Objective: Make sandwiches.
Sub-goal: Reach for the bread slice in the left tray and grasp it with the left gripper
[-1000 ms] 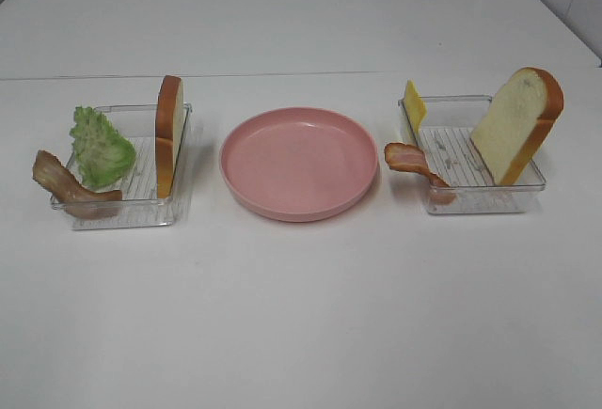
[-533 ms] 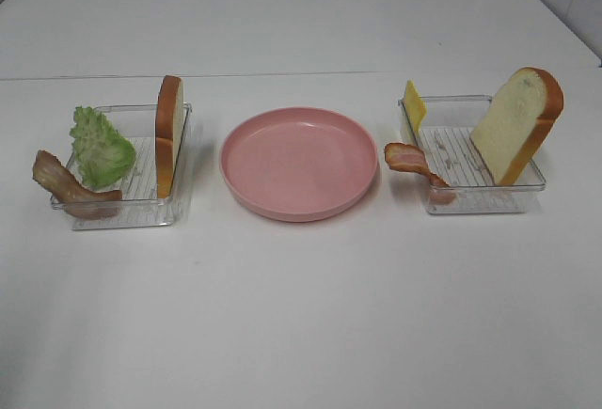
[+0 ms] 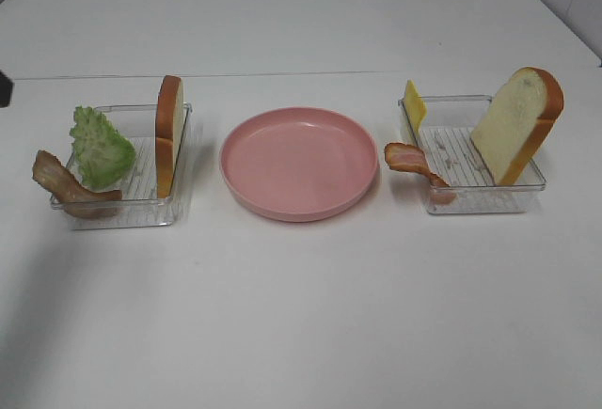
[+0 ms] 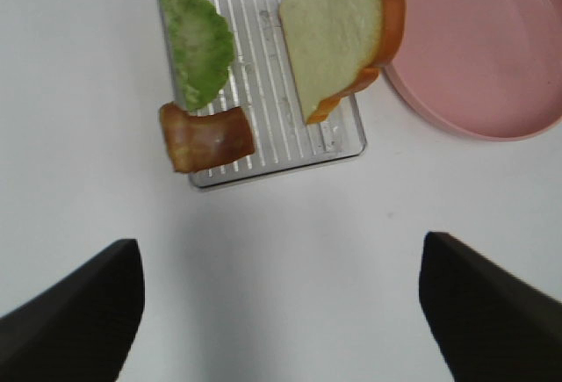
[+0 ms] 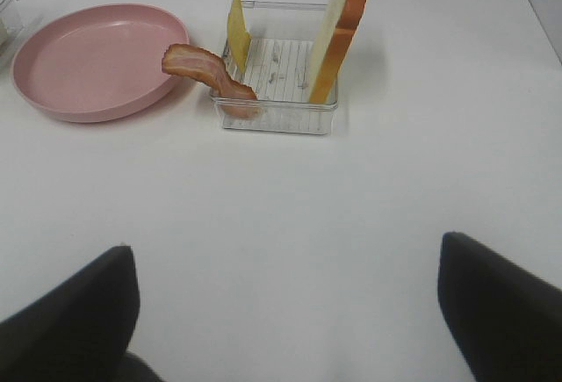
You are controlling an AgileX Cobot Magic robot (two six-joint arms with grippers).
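Observation:
The sandwich parts lie unstacked in two clear trays. The left tray [image 3: 141,210] holds a green lettuce leaf [image 3: 99,149], a bacon strip [image 3: 66,183] over its rim and an upright bread slice [image 3: 169,134]. The right tray [image 3: 489,197] holds a yellow cheese slice [image 3: 414,104], a bacon strip [image 3: 414,162] and a leaning bread slice [image 3: 515,125]. My left gripper [image 4: 281,329] hovers open short of the left tray [image 4: 290,136], its fingers [image 4: 79,312] empty. My right gripper [image 5: 285,329] is open and well short of the right tray [image 5: 281,114].
An empty round pink plate [image 3: 299,162] sits between the two trays. A dark part of the left arm [image 3: 5,89] shows at the left edge of the exterior view. The white table [image 3: 301,315] stretches toward the front.
A dark bit of the left arm has come into the exterior view at its left edge, with a faint shadow spreading on the table there. The food has not moved.

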